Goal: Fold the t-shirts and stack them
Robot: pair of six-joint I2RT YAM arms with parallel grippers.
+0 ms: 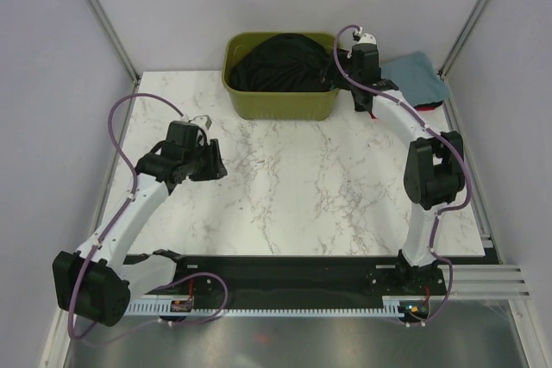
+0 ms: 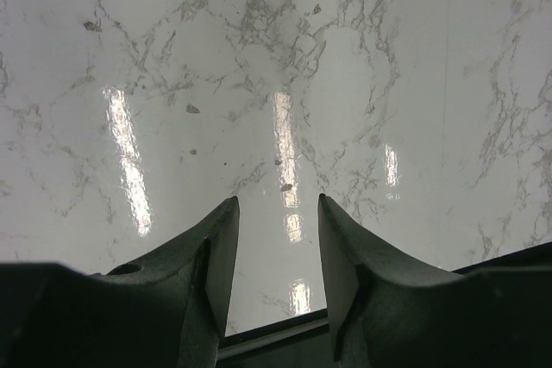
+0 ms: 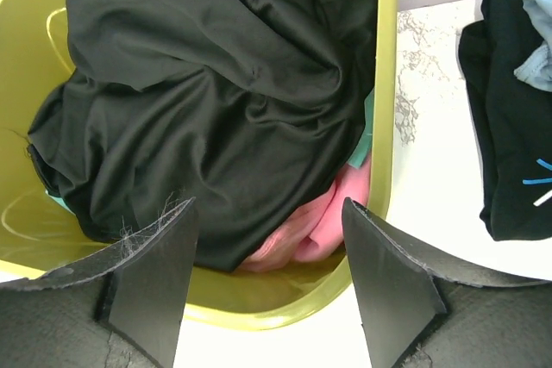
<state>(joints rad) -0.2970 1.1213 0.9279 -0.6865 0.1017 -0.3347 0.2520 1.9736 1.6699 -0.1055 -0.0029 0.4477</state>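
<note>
A crumpled black t-shirt (image 1: 278, 62) fills the olive-green bin (image 1: 280, 108); in the right wrist view this black t-shirt (image 3: 207, 101) lies over a pink garment (image 3: 332, 217) and a bit of teal cloth (image 3: 360, 151). My right gripper (image 1: 335, 68) hangs open and empty over the bin's right end, also shown in the right wrist view (image 3: 267, 213). A dusty teal-blue t-shirt (image 1: 416, 75) lies at the back right on top of a pile with a red edge (image 1: 431, 108). A black tee with blue print (image 3: 509, 144) shows there. My left gripper (image 1: 216, 161) is open and empty over bare marble, as its wrist view (image 2: 278, 208) shows.
The marble table (image 1: 310, 187) runs from the bin to the black rail (image 1: 285, 269) at the near edge. The bin's rim (image 3: 384, 84) stands between my right fingers and the pile. Grey walls and metal posts close in the sides.
</note>
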